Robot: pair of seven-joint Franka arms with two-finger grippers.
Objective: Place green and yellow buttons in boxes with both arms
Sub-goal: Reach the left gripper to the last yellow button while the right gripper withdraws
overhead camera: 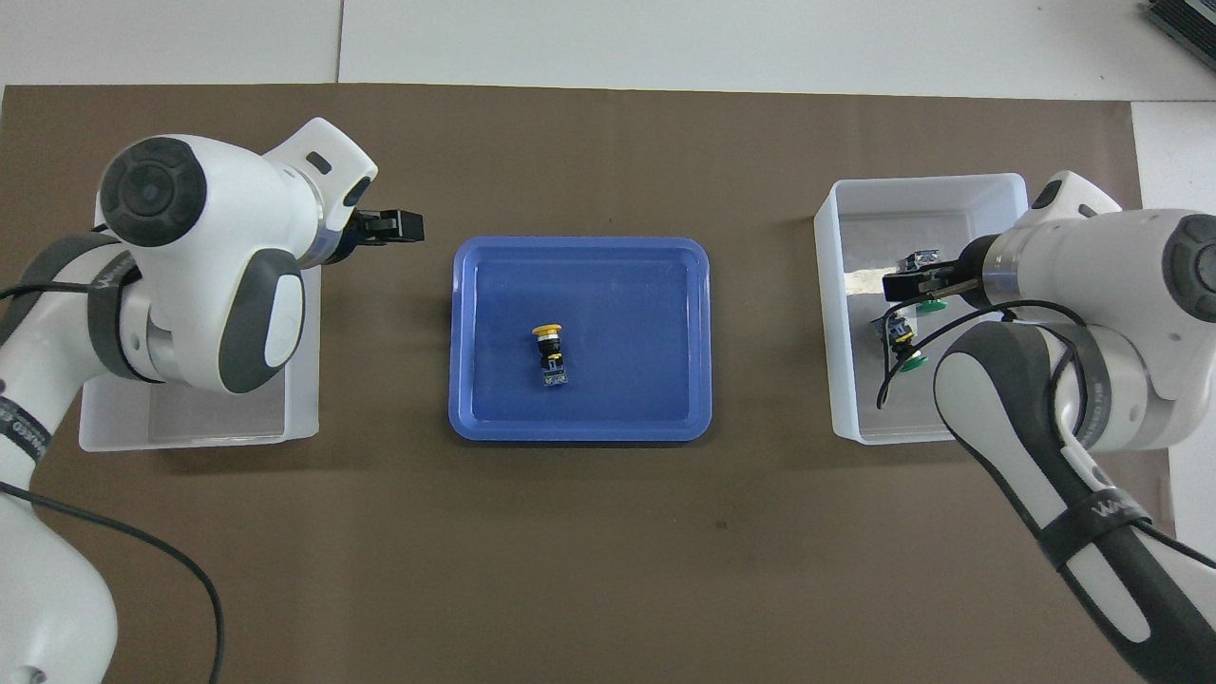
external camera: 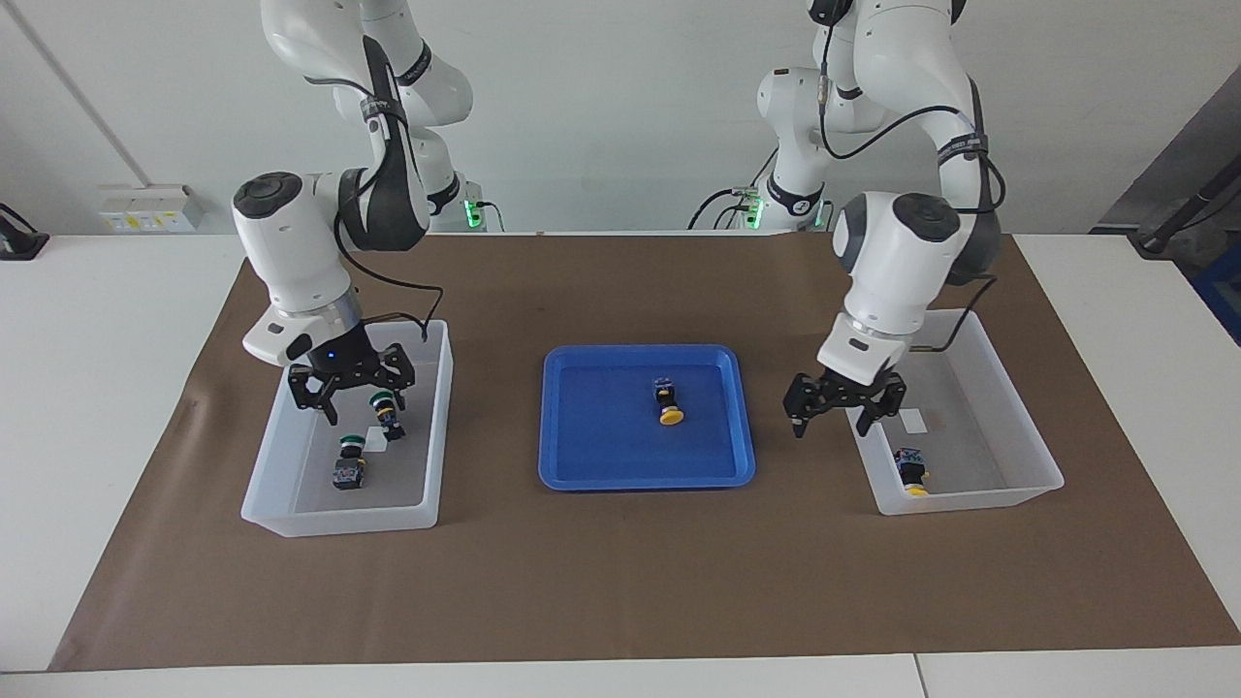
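Table [external camera: 97, 407] (brown mat [external camera: 620, 582] atop)
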